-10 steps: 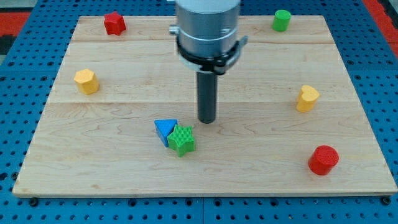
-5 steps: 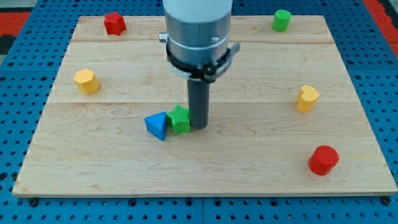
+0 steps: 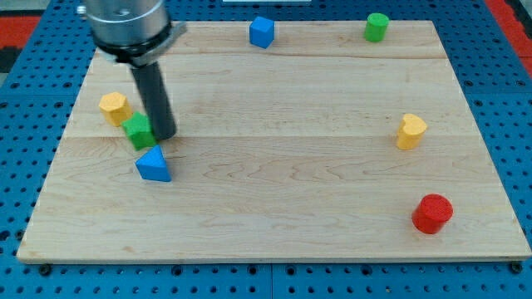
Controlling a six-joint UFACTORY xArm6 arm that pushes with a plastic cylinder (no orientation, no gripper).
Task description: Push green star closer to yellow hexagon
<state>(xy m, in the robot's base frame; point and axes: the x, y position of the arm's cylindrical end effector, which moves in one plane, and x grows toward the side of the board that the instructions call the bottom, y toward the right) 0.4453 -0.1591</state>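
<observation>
My tip [image 3: 164, 134] sits at the view's left of the worktop [image 3: 274, 208], touching or just beside the right flank of the green star [image 3: 139, 131]. No fingers on this rig, just the bare rod, so nothing is open, closed or held.

Key relation: the green star lies directly to the view's left of my tip, and the yellow hexagon [image 3: 114, 108] lies up-left of the star, very near it. I can't tell whether they touch; any gap is slim. So tip, star and hexagon are roughly in line, slanting up toward the view's left. The star has no usable long axis.

Judgement: the task looks nearly or already done. Any remaining push should go left and slightly up; a hard shove would knock the hexagon toward the left edge.

The blue triangle block [image 3: 154, 164] sits just below the star toward the view's bottom, apart from my tip, and off the push line.

Others, well apart:
- blue block [image 3: 262, 31] at the top edge
- green cylinder [image 3: 376, 26] top right
- yellow block [image 3: 410, 131] at the right, shape unclear
- red cylinder [image 3: 432, 213] bottom right

No containers in view.
</observation>
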